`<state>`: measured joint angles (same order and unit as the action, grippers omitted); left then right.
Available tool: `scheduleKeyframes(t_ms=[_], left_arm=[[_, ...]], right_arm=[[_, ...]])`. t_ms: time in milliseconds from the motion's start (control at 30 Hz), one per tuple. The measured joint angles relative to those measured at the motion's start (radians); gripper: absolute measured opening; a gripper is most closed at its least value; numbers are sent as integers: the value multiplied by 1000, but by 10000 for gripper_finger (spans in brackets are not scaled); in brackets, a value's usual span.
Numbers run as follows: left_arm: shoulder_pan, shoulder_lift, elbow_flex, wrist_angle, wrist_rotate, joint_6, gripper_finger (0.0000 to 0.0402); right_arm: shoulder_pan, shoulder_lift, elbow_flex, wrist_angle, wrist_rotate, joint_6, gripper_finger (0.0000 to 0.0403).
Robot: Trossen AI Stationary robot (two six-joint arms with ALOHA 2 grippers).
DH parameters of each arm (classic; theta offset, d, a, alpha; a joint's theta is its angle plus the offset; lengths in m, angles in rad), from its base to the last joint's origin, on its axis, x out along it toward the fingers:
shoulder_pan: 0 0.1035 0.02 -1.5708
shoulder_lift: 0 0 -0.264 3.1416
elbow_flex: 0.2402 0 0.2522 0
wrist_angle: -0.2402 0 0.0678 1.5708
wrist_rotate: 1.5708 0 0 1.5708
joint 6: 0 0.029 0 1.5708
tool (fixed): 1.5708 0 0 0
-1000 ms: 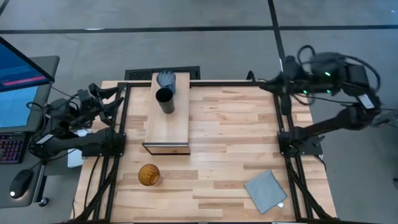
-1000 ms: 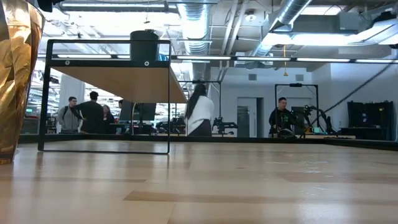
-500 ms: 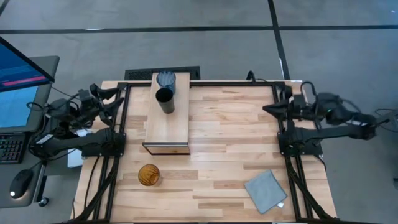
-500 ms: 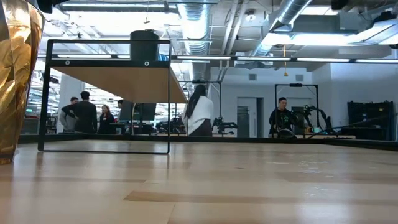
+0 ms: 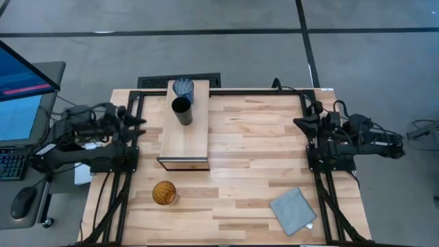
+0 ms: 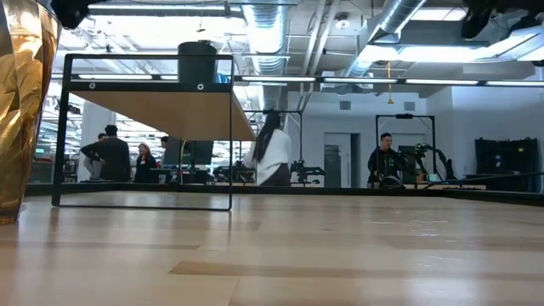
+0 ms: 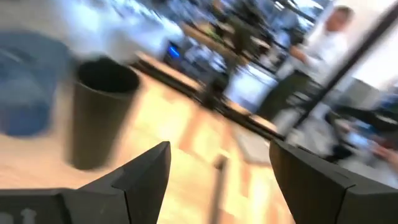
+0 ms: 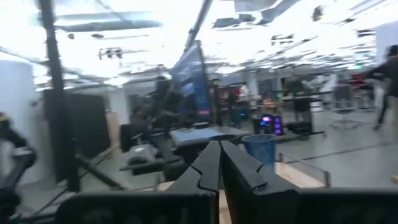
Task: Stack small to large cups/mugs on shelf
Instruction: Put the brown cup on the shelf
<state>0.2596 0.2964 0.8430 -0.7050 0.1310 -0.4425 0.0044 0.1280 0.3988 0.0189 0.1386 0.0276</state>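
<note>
Left gripper [image 7: 214, 180]: your fingers spread wide, holding nothing; black cup [image 7: 99, 112] and blue cup [image 7: 28, 93] stand just ahead on the shelf [image 5: 184, 134] | Right gripper [image 8: 219, 163]: your fingers pressed together, empty, blue cup beyond their tips | amber cup [image 5: 164, 193] on the table [image 5: 254, 158], well apart from both.

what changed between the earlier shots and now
The right arm folded down and drew in beside the table's right edge, its tool shut and empty. The left tool swung toward the shelf, open. The black cup, blue cup and amber cup stayed put.
</note>
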Motion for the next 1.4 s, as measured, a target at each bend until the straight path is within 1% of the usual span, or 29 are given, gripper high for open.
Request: scheduleKeyframes(t_ms=[67,167,267,400,467,567,667,800,867,1000,1067,1167,1233,1400], left_arm=[[0,42,13,-10,83,-41,265],[0,107,35,-49,157,-91,265],[0,169,75,-151,220,-143,265],[0,243,125,-318,335,-247,265],[0,274,146,-382,383,-299,265],[-6,315,165,-429,436,-353,265],[-30,352,168,-491,447,-380,265],[-89,407,168,-623,365,-390,265],[-127,431,168,-636,331,-396,265],[-221,467,168,-552,301,-458,265],[-285,480,168,-495,265,-464,265],[-400,497,168,-443,184,-472,265],[-477,511,177,-444,111,-510,265],[-669,559,224,-467,-108,-615,265]], right_arm=[[0,1,0,3,41,0,33],[0,3,0,-5,78,0,31],[0,3,0,-7,80,0,31],[-1,3,0,-7,82,0,31],[-1,3,0,-10,100,0,29],[-1,3,0,-11,136,-1,27],[-1,3,0,-11,171,-6,25],[-12,3,0,-11,181,-9,25],[-24,3,0,-11,181,-9,26],[-57,3,0,-11,181,-9,26],[-77,3,0,-11,181,-10,26],[-113,3,0,-11,181,-10,26],[-138,3,0,-11,181,-10,25],[-192,3,0,-11,181,-10,25]])
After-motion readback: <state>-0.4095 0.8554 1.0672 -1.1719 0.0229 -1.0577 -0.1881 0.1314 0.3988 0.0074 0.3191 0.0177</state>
